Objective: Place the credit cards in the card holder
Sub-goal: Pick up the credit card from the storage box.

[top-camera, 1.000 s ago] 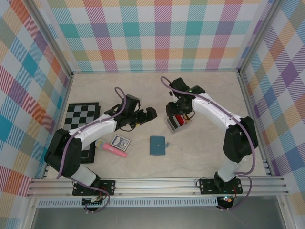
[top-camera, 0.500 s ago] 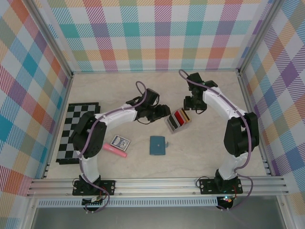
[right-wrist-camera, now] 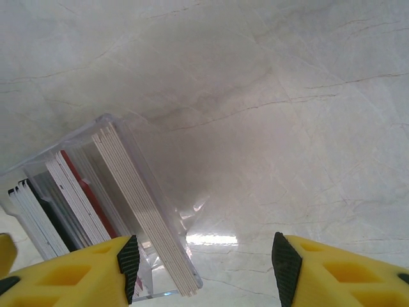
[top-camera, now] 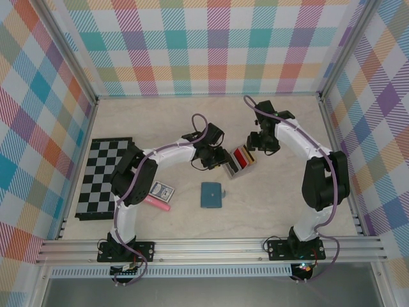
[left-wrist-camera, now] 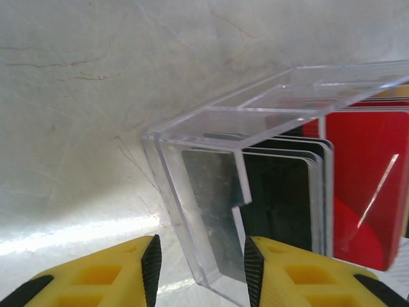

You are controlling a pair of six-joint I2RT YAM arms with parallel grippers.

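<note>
The credit cards (top-camera: pixel 240 157) stand on edge in a clear plastic case (top-camera: pixel 235 165) at mid-table: red (left-wrist-camera: pixel 367 185), black (left-wrist-camera: pixel 281 204) and grey (left-wrist-camera: pixel 211 198), plus a pale stack (right-wrist-camera: pixel 144 204). My left gripper (top-camera: pixel 222 158) is at the case's left end. Its jaws (left-wrist-camera: pixel 202 268) are narrowed around the case's near corner (left-wrist-camera: pixel 211 128), with a gap still showing at the left pad. My right gripper (top-camera: pixel 259 144) is off the case's far right end, open (right-wrist-camera: pixel 204 265); the case edge lies near its left finger. The teal card holder (top-camera: pixel 211 194) lies shut, nearer the front.
A checkerboard (top-camera: pixel 105 176) lies at the left. A blue-and-white playing-card box (top-camera: pixel 160 190) and a pink stick (top-camera: pixel 155 201) sit beside it. Plaid walls (top-camera: pixel 204 45) enclose the table on three sides.
My left gripper has swung right to the card case and narrowed its jaws around the corner. My right gripper has pulled back off the case, to the right.
</note>
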